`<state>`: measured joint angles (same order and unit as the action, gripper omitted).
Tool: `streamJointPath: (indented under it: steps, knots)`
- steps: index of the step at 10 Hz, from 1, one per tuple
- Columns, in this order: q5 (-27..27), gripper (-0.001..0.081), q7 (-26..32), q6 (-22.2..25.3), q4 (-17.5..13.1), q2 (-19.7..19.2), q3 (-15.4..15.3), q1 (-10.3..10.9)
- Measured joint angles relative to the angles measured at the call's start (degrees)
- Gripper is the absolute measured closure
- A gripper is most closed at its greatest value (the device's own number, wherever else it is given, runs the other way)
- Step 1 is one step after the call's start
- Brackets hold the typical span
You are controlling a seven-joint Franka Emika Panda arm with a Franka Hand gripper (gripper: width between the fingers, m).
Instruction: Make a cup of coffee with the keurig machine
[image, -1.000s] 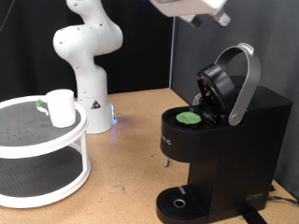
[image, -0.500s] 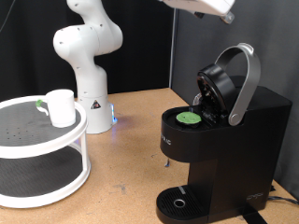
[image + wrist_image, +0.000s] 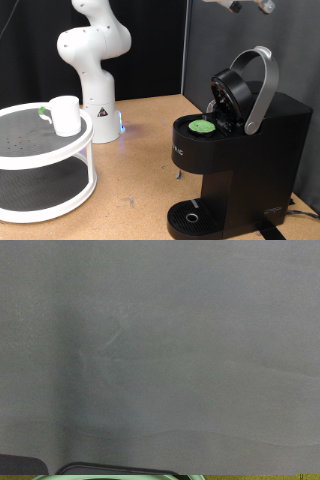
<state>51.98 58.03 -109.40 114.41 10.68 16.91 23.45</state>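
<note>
Brown tabletop (image 3: 140, 160) bearing the keurig machine (image 3: 235, 160), white two-tier stand (image 3: 45, 165), and seemingly the robot base (image 3: 100, 120).

stand: white, round, two-tiered (image 3: 60, 150), at the exterior view's left, resting on the table.
table: brown wood surface (image 3: 140, 170).
backdrop: dark curtain (image 3: 30, 50) behind everything.
small item: green-tipped (image 3: 42, 113), lying on the stand's top tier.
</note>
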Motion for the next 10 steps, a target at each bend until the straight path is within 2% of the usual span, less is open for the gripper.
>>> streamJointPath:
  steps: [4,9,10]
  knots:
    - [-1.38,0.0001,-3.25,1.1,-2.26,-1.35,-2.33,0.51]
    - [-2.82,0.0001,-4.73,-1.04,-2.48,-3.57,-4.81,0.59]
    - [-2.86,0.0107,-4.73,-1.09,-2.49,-4.08,-5.17,0.62]
